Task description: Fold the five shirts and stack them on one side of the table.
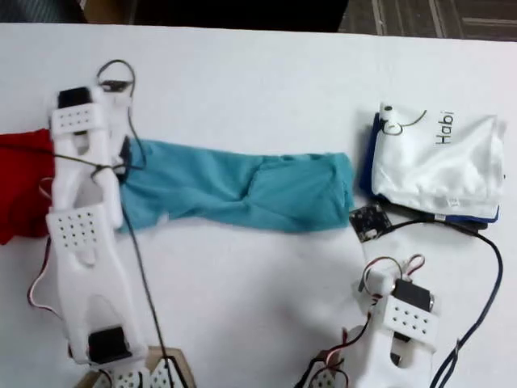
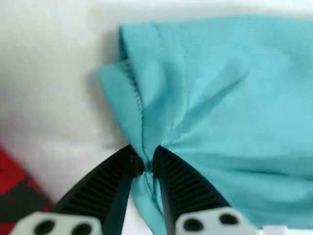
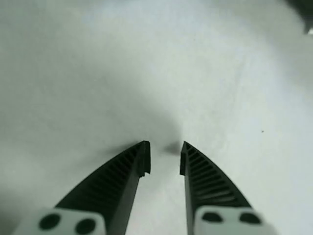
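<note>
White table (image 1: pixel 242 97) bears a teal shirt (image 1: pixel 242 190) (left gripper (image 2: pixel 145 164) pinching its edge)

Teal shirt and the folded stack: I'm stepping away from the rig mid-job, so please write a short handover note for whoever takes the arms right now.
Left gripper: shut on the teal shirt, pinching its edge at the end near the red shirt.
Right gripper: open, holding nothing, above bare table.
Done: white shirt lies folded on a blue shirt at one side.
To do: teal shirt lies as a long band mid-table, not yet stacked; red shirt is bunched at the opposite edge, not yet folded.
</note>
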Motion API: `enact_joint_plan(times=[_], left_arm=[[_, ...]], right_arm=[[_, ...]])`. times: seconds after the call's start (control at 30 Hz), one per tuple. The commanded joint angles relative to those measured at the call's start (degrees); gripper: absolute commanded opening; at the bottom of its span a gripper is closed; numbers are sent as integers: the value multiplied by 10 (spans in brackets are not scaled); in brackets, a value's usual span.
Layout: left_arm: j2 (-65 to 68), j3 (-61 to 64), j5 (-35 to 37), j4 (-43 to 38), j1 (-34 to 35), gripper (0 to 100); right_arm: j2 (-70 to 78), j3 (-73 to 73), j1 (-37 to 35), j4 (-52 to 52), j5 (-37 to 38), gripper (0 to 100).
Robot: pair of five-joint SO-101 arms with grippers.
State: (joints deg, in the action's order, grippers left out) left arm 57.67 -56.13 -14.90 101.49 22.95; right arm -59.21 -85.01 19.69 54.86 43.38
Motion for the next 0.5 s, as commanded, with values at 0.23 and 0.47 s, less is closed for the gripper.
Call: enact_joint_plan(times=[0.23, 0.47], left_arm=[[-327, 141, -39, 9, 6, 25], [-404, 181, -39, 4, -178, 25]], right_arm=[[-14, -6, 111, -4, 66, 112], [-14, -12, 101, -9, 55, 112]])
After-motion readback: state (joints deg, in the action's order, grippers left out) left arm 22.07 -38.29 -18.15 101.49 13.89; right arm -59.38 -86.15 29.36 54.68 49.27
